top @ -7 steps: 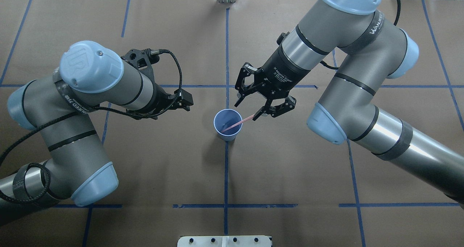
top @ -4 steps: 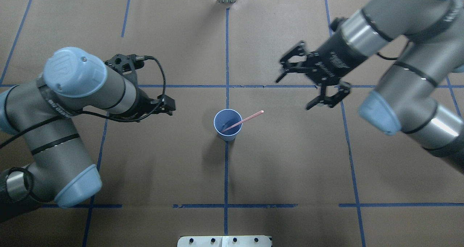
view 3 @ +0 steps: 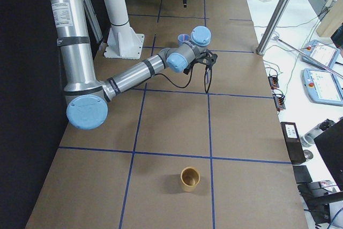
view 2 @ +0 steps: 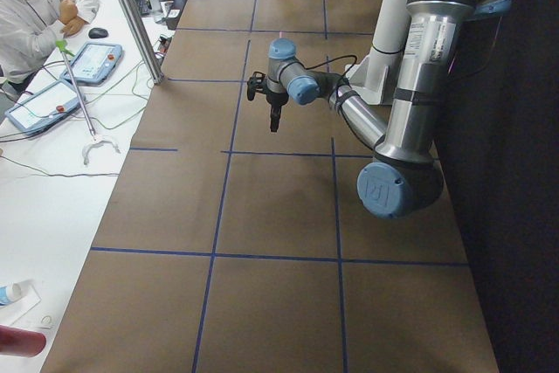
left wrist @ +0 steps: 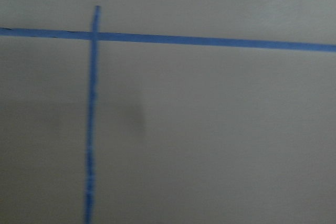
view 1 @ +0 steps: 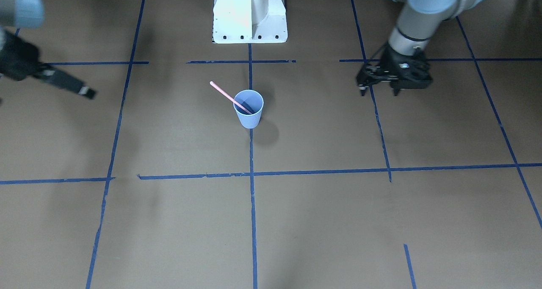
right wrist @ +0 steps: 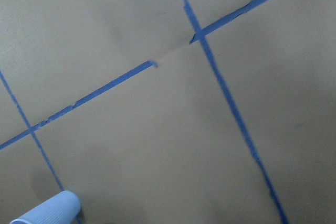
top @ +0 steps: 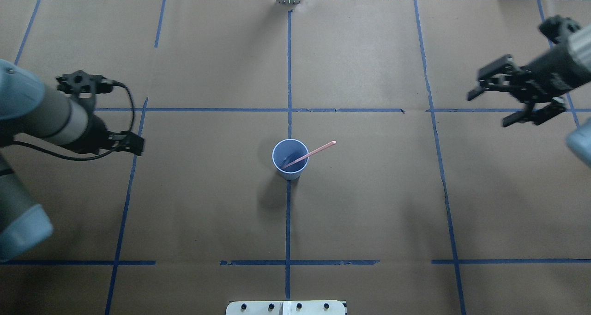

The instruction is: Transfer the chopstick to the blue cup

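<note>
**Chopstick in the cup, both arms out wide**

The chopstick [top: 310, 154] is in the blue cup [top: 292, 175]. Its lower end is down inside, near the wall on the robot's left, and the shaft leans on the rim at the opposite side. It's tilted, not upright. The long axis runs approx. left-to-right across the table, w/ the free tip sticking out past the rim, pointing up & toward the robot's right.

The cup stands upright on the centre tape line [top: 288, 213], near the middle of the table. Nothing touches it but the stick.

The right gripper [top: 488, 109] hangs over the right part of the table, well apart from the cup. Its jaws are spread wide w/ nothing between them.

The left gripper [top: 136, 145] is out on the other side, also well apart from the cup. Its fingers are parted.

The left wrist cam shows only blurred paper & tape. The right wrist cam catches a bit of the cup's wall in its bottom-left corner.

A tan cup [view 3: 189, 178] stands upright toward the table's right end, far from the action.
</note>
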`<state>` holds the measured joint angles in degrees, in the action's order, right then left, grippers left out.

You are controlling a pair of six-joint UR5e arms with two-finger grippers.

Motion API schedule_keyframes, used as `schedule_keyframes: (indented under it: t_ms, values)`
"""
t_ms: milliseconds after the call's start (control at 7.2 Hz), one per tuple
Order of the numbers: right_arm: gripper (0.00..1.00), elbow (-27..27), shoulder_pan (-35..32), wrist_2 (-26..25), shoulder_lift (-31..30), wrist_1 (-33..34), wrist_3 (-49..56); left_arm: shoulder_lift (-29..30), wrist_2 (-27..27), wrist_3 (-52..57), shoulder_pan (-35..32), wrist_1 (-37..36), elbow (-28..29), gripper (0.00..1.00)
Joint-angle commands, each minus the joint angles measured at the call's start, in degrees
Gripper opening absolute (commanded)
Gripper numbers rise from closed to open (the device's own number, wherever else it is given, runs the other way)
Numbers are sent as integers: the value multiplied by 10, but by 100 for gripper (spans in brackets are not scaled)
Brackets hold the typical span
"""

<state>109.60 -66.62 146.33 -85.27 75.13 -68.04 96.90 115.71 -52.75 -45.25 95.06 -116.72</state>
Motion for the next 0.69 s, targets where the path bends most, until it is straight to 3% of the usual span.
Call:
schedule_keyframes:
  t_ms: [0,278,556]
  values:
    - [100,-20,-69,-70,-83,5,258,-68,60,179,-90,-1,6,100]
    - [100,-94,-140,-98,-97,7,462,-104,119,340,-190,-8,35,100]
    - [100,-149,-208,-97,-98,35,633,-109,133,503,-289,-32,96,100]
